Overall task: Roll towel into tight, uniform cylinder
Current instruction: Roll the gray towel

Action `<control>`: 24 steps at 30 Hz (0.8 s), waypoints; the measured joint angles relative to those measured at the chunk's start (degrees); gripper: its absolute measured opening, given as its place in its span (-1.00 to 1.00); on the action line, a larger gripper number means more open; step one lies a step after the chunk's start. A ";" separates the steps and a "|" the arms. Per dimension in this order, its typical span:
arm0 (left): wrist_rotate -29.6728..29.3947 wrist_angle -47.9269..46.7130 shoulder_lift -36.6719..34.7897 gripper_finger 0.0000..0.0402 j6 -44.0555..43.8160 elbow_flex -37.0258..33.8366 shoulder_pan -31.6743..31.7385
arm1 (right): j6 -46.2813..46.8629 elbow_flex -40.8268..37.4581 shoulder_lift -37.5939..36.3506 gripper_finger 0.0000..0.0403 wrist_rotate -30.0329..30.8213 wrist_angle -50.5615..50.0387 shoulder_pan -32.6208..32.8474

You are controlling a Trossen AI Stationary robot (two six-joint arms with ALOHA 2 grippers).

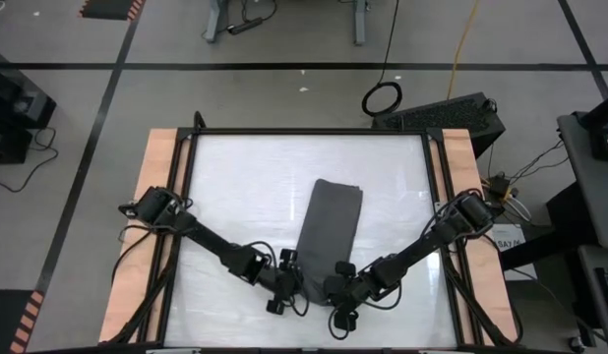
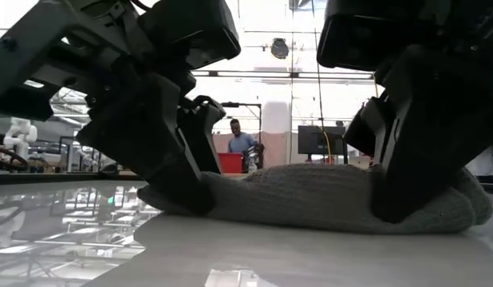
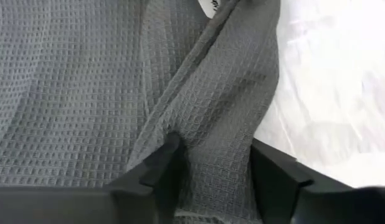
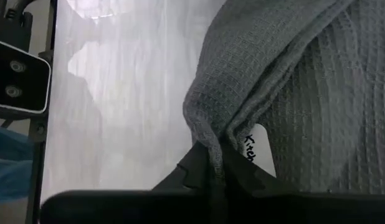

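Note:
The towel (image 1: 329, 221), dark grey waffle cloth folded into a long strip, lies flat on the white table (image 1: 235, 187), running from the middle toward the near edge. Its near end (image 2: 326, 195) is bunched up between both grippers. My left gripper (image 3: 211, 174) is at the near left corner, closing on a fold of cloth. My right gripper (image 4: 220, 168) is shut on the near right corner, beside the small white tag (image 4: 258, 146). My left gripper has a raised fold of the towel's left edge (image 3: 211, 143) between its two fingers (image 3: 164, 165), which slant down from the far left. Several layers lie in the gap. The rest of the towel stays on the table. My right gripper pinches a bunched fold at the towel's near right corner (image 4: 211, 134), right next to the white tag. Its fingers slant down from the far right. The cloth rises into the pinch, and the towel beyond lies on the table.
Bare white table (image 1: 402, 197) lies to both sides of the towel and beyond its far end. A black frame and wooden side boards (image 1: 156, 167) border the table. A person (image 2: 240, 139) stands far off in the room behind.

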 joint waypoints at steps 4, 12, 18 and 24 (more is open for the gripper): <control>0.48 -0.38 0.00 -0.40 -2.17 0.00 -0.10 | -0.26 -0.02 -1.80 -0.66 0.09 -3.00 0.04; 2.53 -1.48 -1.57 -0.87 -8.89 -0.21 -0.11 | 2.01 -0.13 -10.08 0.10 4.66 -12.17 3.68; 6.64 -1.03 -1.84 -0.91 -15.56 -0.22 -0.11 | -5.31 -0.09 -12.18 0.53 16.89 -6.97 7.50; 9.16 -0.56 -1.86 -0.89 -23.98 -0.22 0.55 | -8.52 -0.07 -6.65 0.62 16.09 1.62 9.17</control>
